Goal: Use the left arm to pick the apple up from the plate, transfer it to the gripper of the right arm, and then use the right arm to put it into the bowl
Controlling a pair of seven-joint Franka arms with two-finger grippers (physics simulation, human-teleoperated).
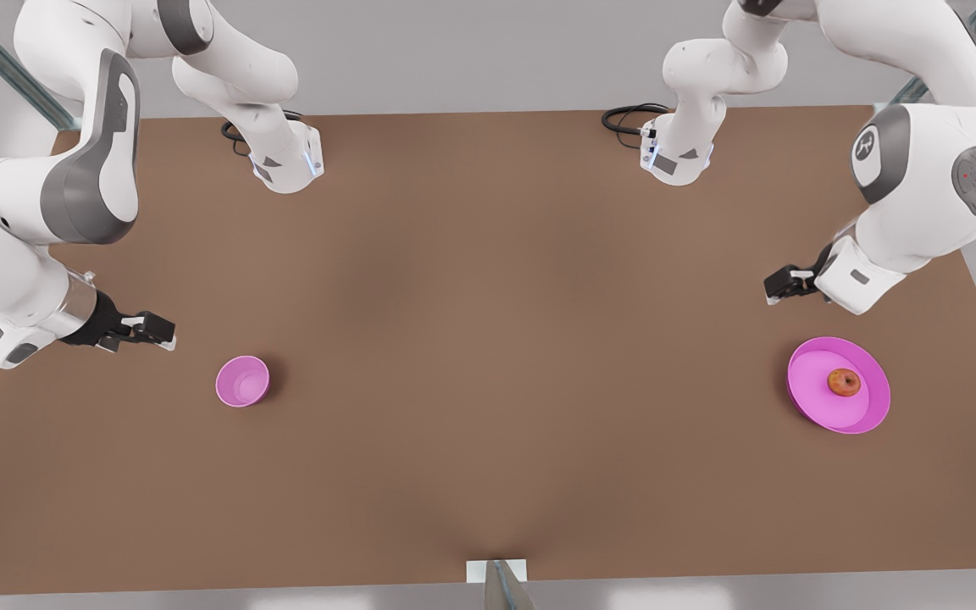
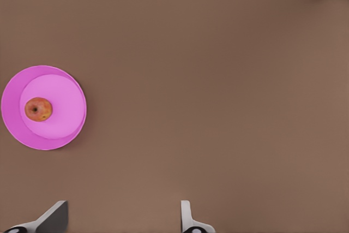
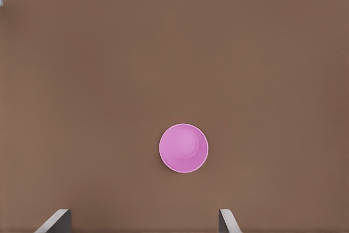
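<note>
Two grippers were noted, both with fingers spread wide and holding nothing: the left gripper (image 1: 780, 284) hung above the table (image 1: 488, 339) near the pink plate (image 1: 869, 407) at the front view's right, and the right gripper (image 1: 153, 330) waited near the pink bowl (image 1: 242, 381) at the front view's left. The apple (image 1: 844, 382) lay on the plate, untouched, so the pick-up step appeared to be just opening; the left gripper would likely need to shift over the apple, descend and close. Each wrist view cut its own fingers (image 2: 52, 216) off at the frame edge.

White arms (image 1: 47, 212) with grey joint panels, black cables (image 1: 623, 119).
</note>
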